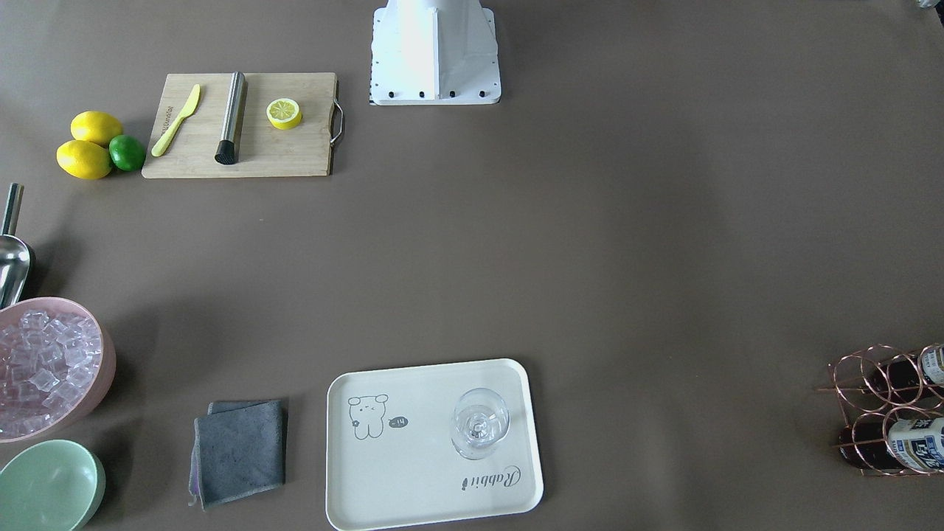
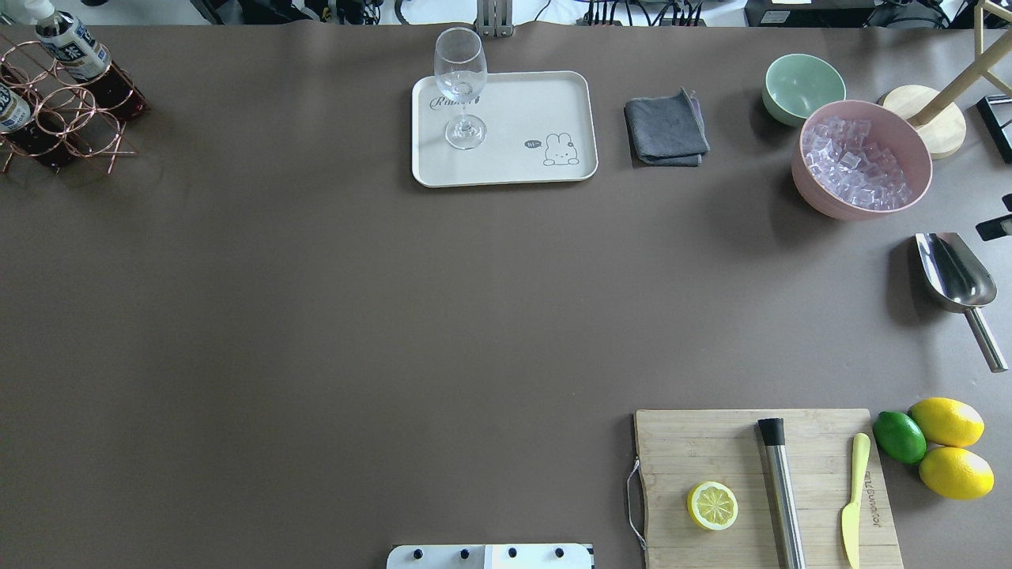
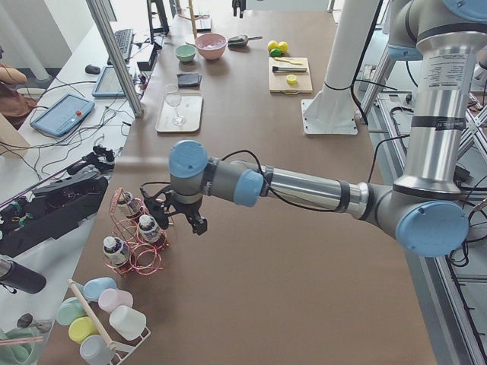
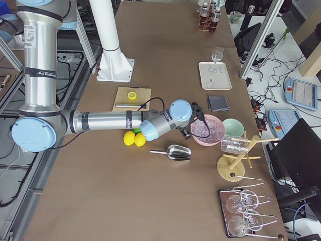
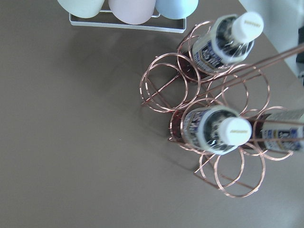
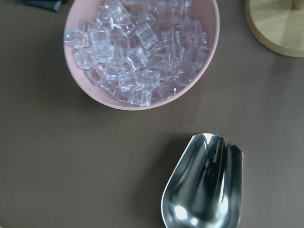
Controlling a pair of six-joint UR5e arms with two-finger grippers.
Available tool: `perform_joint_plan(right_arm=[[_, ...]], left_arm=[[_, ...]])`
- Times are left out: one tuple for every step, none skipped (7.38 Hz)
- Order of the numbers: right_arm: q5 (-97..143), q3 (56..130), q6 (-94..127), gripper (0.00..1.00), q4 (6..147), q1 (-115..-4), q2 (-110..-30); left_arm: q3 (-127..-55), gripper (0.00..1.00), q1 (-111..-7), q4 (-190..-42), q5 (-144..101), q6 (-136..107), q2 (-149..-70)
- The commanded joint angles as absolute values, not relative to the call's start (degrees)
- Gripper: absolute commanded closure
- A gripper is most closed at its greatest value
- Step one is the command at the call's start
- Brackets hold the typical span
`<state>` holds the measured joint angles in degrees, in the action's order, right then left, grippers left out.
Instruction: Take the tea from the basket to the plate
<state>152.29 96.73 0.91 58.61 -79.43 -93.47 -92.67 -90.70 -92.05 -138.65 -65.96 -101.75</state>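
Three tea bottles stand in the copper wire basket; the left wrist view looks straight down on them, with one white cap near the middle. The basket also shows at the table's far left corner and at the right edge of the front view. My left gripper hangs just above and beside the basket; it is open. The cream plate lies far off with a clear stemmed glass on it. My right gripper hovers by the ice bowl; it is open.
A pink bowl of ice, a steel scoop, a mint bowl and a grey cloth lie right of the plate. A cutting board with knife, muddler and lemon half, plus lemons and a lime, sits near right.
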Motion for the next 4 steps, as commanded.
perform_joint_plan(right_arm=[[160.99, 97.29, 1.06, 0.07, 54.32, -77.52, -90.63], [160.84, 97.21, 0.97, 0.07, 53.79, -76.21, -88.79], [160.23, 96.16, 0.88, 0.02, 53.70, -74.90, -86.51], [157.35, 93.89, -1.47, 0.00, 48.57, -73.58, -83.79]], left_arm=[[-90.09, 0.02, -90.79, -91.74, -137.38, -88.96, -107.75], [-88.35, 0.02, -91.66, -93.15, -136.15, -93.21, -108.36], [-83.37, 0.02, -92.45, -94.30, -135.97, -95.60, -112.72], [-77.75, 0.02, -93.59, -94.31, -135.97, -98.50, -117.64]])
